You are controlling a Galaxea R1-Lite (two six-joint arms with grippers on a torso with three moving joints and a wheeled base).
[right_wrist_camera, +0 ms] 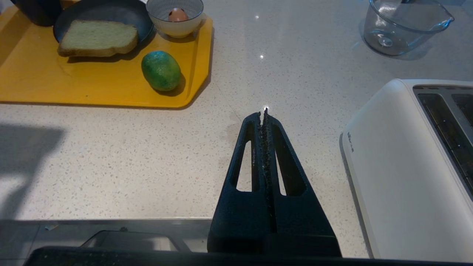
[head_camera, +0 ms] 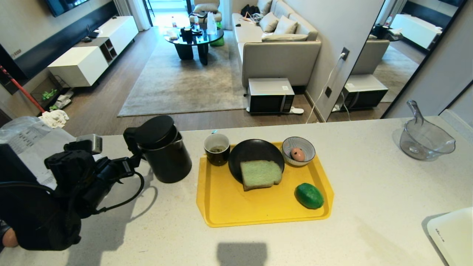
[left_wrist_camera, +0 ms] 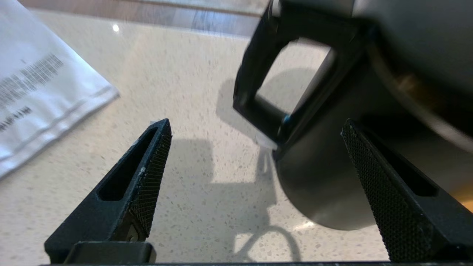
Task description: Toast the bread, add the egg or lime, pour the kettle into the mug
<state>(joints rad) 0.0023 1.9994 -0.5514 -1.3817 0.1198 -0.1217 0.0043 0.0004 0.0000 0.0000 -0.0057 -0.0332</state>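
The tall black kettle [head_camera: 162,151] stands on the counter left of the yellow tray [head_camera: 229,207]. My left gripper [head_camera: 131,162] is open beside its loop handle [left_wrist_camera: 258,85], holding nothing; the kettle's body [left_wrist_camera: 325,177] sits close to one finger. On the tray are the mug [head_camera: 217,148], a black plate [head_camera: 255,151] with the pale green bread [head_camera: 260,174], a patterned bowl [head_camera: 306,146] holding the egg [head_camera: 298,154], and the lime [head_camera: 309,195]. My right gripper [right_wrist_camera: 263,112] is shut and empty over bare counter, right of the tray near the front edge.
A white toaster [right_wrist_camera: 406,166] stands at the counter's near right corner [head_camera: 454,232]. A clear glass jug [head_camera: 425,140] sits at the back right. A white plastic bag [head_camera: 26,136] lies at the left behind my left arm.
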